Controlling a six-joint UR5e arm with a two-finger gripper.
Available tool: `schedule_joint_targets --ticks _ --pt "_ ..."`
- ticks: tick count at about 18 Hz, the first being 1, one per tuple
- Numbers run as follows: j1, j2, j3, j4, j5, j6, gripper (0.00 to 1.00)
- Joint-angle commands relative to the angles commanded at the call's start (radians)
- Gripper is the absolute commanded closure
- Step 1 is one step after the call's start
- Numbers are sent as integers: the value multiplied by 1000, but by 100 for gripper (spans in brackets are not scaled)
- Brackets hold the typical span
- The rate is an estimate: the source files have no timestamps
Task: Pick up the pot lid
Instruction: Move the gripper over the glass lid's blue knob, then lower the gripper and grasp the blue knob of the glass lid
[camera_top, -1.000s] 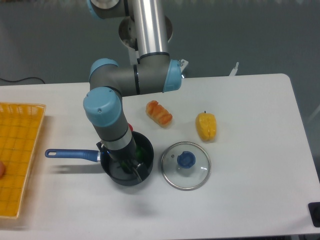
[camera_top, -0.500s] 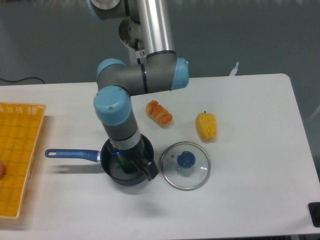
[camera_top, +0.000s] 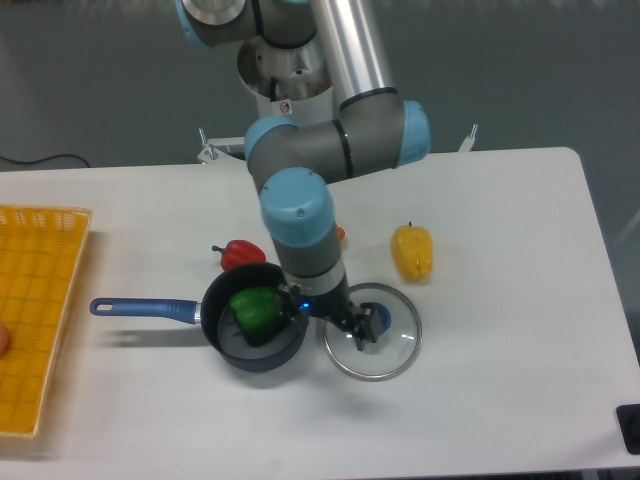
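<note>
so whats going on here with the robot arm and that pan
A robot arm is working to pick up the glass lid with the blue knob. Its gripper is open, with the fingers spread between the pan and the lid, and it doesn't appear to be holding anything. The lid lies on the table beside the pan, which has a green pepper in it. So the lid has not been picked up.

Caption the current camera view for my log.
Open gripper near the glass lid, with a green pepper in the pan alongside.
</note>
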Motion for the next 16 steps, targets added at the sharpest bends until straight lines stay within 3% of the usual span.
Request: schedule_joint_targets --ticks 3,5,12,16 --pt "17 -1 0 0 8 255 0" --pt "22 -8 -2 -8 14 335 0" --pt "31 -67 -14 -12 44 366 0" --pt "42 -67 -52 -6 40 363 0"
